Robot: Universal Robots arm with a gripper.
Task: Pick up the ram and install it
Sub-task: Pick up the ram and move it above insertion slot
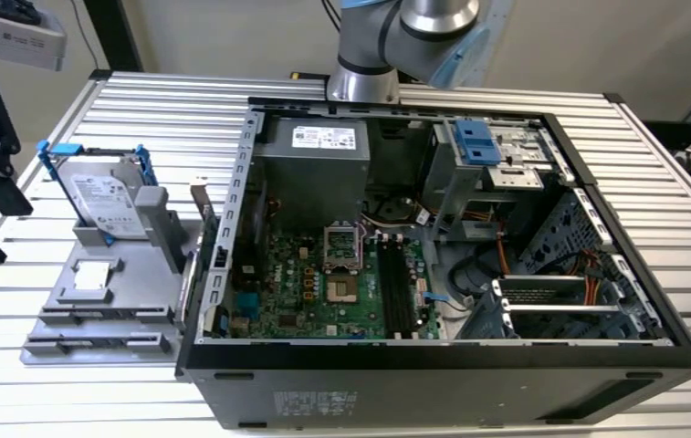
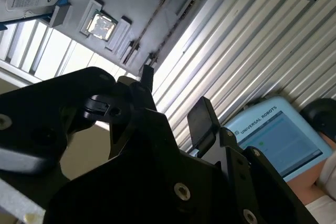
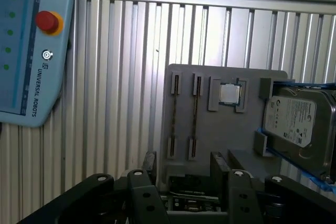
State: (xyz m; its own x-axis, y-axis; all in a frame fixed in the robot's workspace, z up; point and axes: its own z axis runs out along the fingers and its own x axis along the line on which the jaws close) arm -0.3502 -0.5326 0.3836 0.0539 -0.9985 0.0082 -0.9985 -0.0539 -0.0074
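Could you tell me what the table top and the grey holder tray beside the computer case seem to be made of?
The table top looks like bare aluminium: silvery ribbed slats with bright glints. The holder tray seems matt grey plastic, though painted metal is possible: a dull, even surface without glints.

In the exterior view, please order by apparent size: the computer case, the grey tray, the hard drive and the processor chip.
Largest to smallest:
1. computer case, clearly the largest
2. grey tray
3. hard drive, standing on the tray
4. processor chip, the smallest
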